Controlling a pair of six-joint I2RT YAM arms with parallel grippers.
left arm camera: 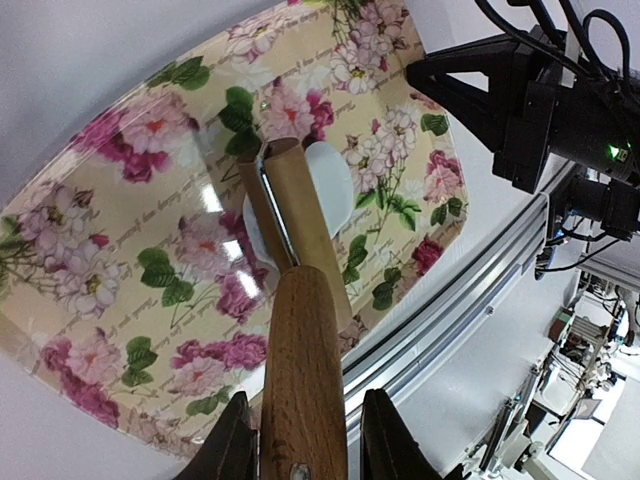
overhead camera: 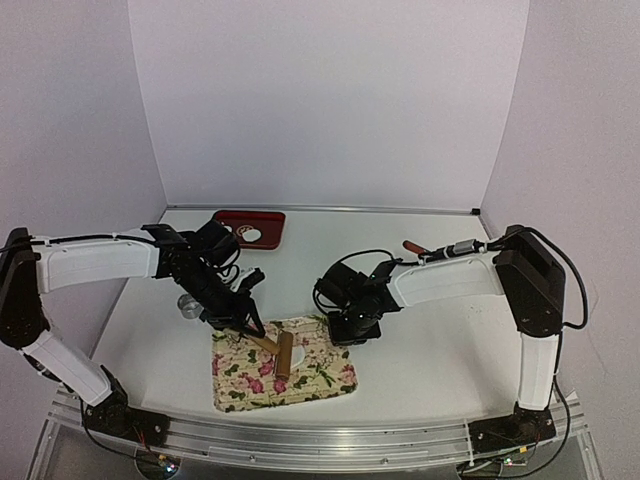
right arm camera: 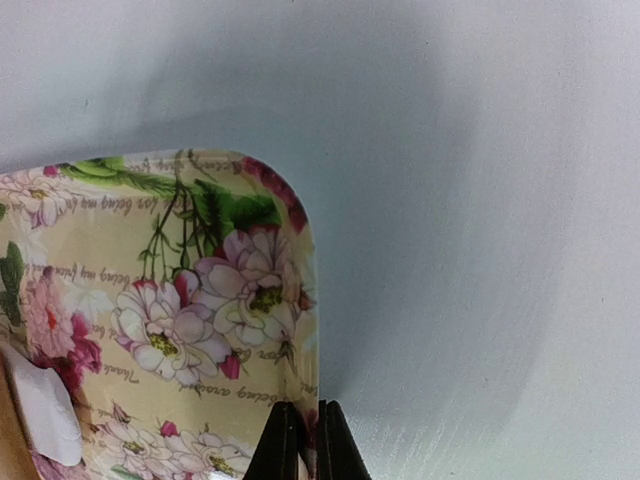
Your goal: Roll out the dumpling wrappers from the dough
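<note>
Wooden rolling pin (left arm camera: 300,330) clamped in left gripper (left arm camera: 300,440), resting on dough (left arm camera: 332,175) | right gripper (right arm camera: 301,440) clenched at tray (right arm camera: 298,250) rim | press evenly, short strokes

Cannot see the middle of the dough (left arm camera: 335,175), covered by the pin (left arm camera: 300,330) in the left wrist view, nor the pin's handle end and the back of the left gripper (left arm camera: 305,400), both cut off at the bottom edge. In the right wrist view, cannot see more than a sliver of dough at the left edge, the floral tray (right arm camera: 200,300) clipped left and bottom, and just the tips of the right gripper (right arm camera: 303,415). From above, cannot identify the white spot (overhead camera: 252,236) on the red tray (overhead camera: 228,222), too small, nor the metal thing (overhead camera: 186,305) half behind the left arm (overhead camera: 100,262), nor the brown-handled tool (overhead camera: 413,246) partly behind the right arm (overhead camera: 440,280).
</note>
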